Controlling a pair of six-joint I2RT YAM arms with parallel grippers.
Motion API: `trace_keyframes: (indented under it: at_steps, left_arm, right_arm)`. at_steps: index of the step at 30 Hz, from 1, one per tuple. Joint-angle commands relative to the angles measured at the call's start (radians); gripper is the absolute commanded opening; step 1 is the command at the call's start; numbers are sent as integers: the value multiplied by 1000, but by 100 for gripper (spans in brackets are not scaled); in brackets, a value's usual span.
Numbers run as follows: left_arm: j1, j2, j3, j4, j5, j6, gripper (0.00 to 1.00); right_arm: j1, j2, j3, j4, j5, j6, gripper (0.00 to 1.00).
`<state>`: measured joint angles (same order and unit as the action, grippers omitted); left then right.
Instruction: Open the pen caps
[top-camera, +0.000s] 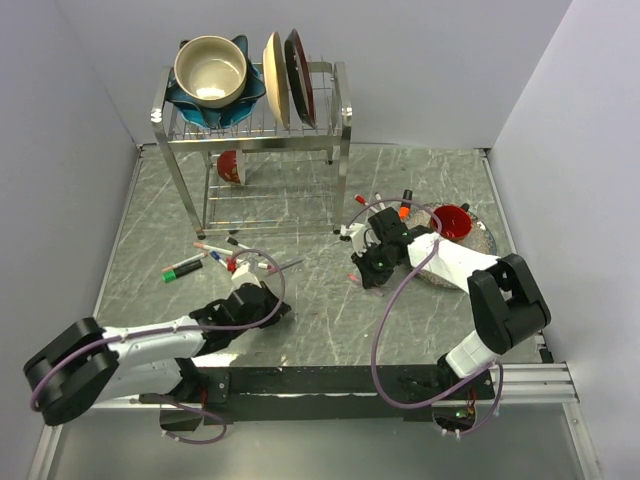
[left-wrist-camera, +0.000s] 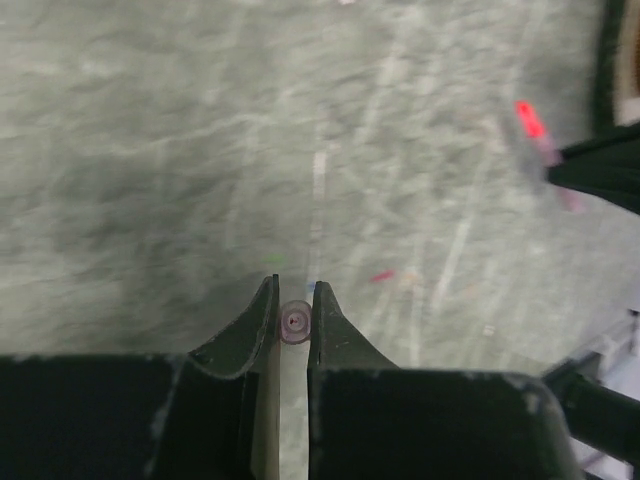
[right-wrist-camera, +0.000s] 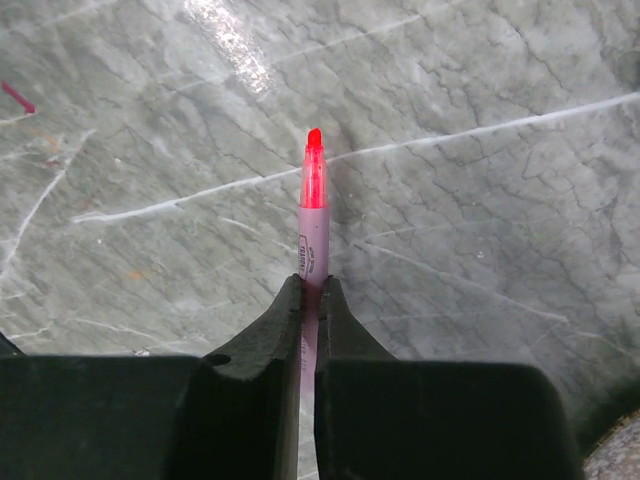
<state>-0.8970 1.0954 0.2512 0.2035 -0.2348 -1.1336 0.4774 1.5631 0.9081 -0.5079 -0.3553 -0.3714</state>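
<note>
The left gripper (left-wrist-camera: 293, 298), over the table (top-camera: 320, 330), has its jaws almost pressed together, pinching a small pink cap (left-wrist-camera: 295, 322) seen end-on between the tips. Just beyond it, the right gripper (right-wrist-camera: 310, 292) grips a pink pen (right-wrist-camera: 312, 240) by the barrel. Its jaws are tight on the pen, and the bare red tip points away from the fingers.

Cap and pen are apart, one in each gripper, so this pen reads as opened. The step in hand is the end of one pull. The next move, I judge, calls for setting both down on bare table, clear of each other, then reaching for a capped pen.

More pens (top-camera: 183, 268) lie just past the left gripper. Further pens (top-camera: 403, 211) lie beyond the right one, near a red bowl (top-camera: 452, 220). Which of these are capped is too small to tell for certain. The rack (top-camera: 250, 130) stands farthest back.
</note>
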Motion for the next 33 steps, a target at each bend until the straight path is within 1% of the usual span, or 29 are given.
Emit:
trace_keyframes:
  at_steps: [1,5,6,8,11,12,14,15,20,21,23,24,26,27,29,30,31,33]
  left_arm:
    - [3,47,46,-13,-89,-11,7]
    - [3,87,49,-61,-146,-49,9]
    - [3,90,48,-67,-150,-54,13]
    - [4,93,48,-78,-167,-64,16]
    - [3,81,46,-99,-179,-69,24]
    - [3,72,46,-104,-182,-71,27]
    - [4,46,46,-122,-193,-69,31]
    - [3,35,46,-131,-195,-69,33]
    - [3,-77,59,-202,-212,-49,43]
    - [3,-98,63,-229,-212,-45,48]
    - [4,-167,72,-272,-212,-25,52]
    - [3,-192,76,-283,-209,-15,57]
    - [4,-273,82,-306,-201,17,62]
    - [3,-302,79,-325,-190,27,68]
    - [3,-391,73,-334,-175,60,73]
    - [3,-420,68,-345,-166,67,77]
    - [4,-474,63,-348,-153,78,79]
    - [3,-518,45,-340,-133,90,82]
  right_arm:
    - [3,20,17,12,22,3,9]
    - [3,38,21,3,30,0,12]
    - [1,47,23,0,33,0,14]
    - [1,54,26,-3,36,-1,16]
    - [1,64,31,-9,42,-1,20]
    - [1,64,31,-11,44,-1,22]
    - [1,60,32,-11,44,-1,25]
    - [3,58,32,-14,44,-1,30]
    - [-19,28,44,-30,6,-8,41]
    - [-25,22,48,-38,-5,-12,45]
    - [-40,-9,63,-56,-45,-26,47]
    - [-61,-23,66,-60,-63,-29,48]
    - [-85,-69,77,-64,-115,-38,50]
    - [-97,-81,81,-63,-128,-38,52]
    - [-118,-101,103,-55,-143,-34,55]
    - [-123,-101,110,-52,-146,-31,57]
    - [-129,-97,124,-50,-143,-26,58]
    - [-129,-69,166,-64,-145,-27,60]
